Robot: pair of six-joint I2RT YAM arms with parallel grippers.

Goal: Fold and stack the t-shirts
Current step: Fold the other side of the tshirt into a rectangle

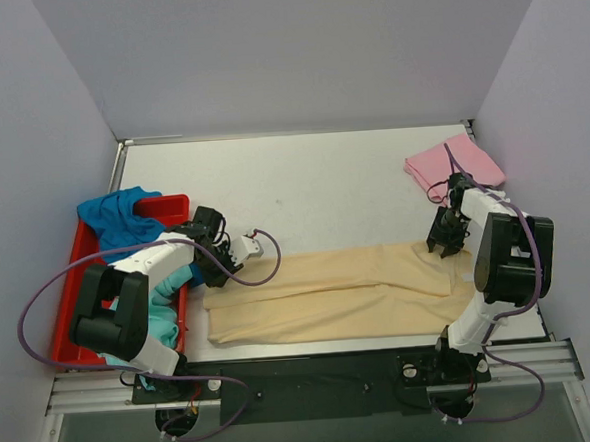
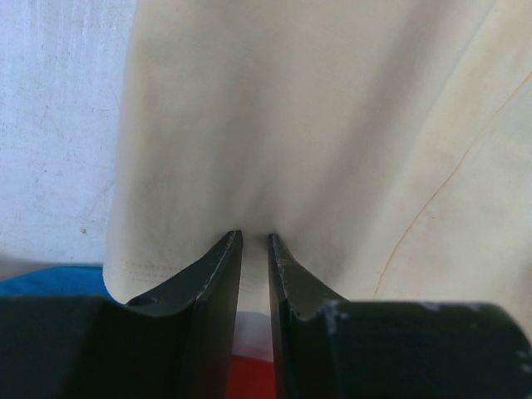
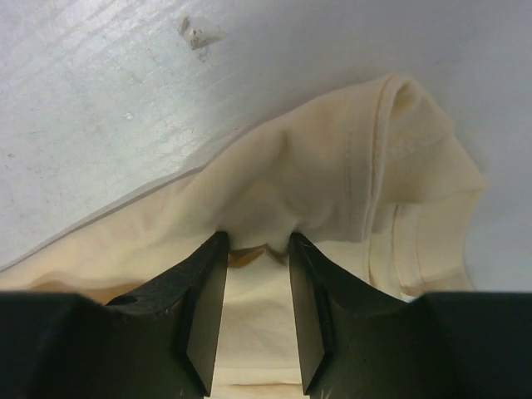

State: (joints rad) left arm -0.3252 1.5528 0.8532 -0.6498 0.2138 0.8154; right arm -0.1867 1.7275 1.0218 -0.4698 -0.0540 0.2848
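Pale beige, the t-shirt [image 1: 330,294] lay stretched along the near edge of the bench [image 1: 323,179], long axis left to right. The left gripper [image 1: 216,274] was part open at its left end, and the right gripper [image 1: 447,244] closing on its right end.

Top cam: fixed high above near edge, looks down and fwd over whole worktop [image 1: 323,179], far off, so widest view. Left wrist cam: mounted just behind left claw [image 2: 253,236], v. close, faces along its fingers [image 2: 218,287] onto one end of beige t-shirt [image 2: 316,125], w/ strip of worktop at left side. Right wrist cam: mounted same way behind right claw [image 3: 256,238], also v. close, faces other end of shirt and bare worktop beyond. Shared by all three views: beige t-shirt and worktop, seen whole only from top.
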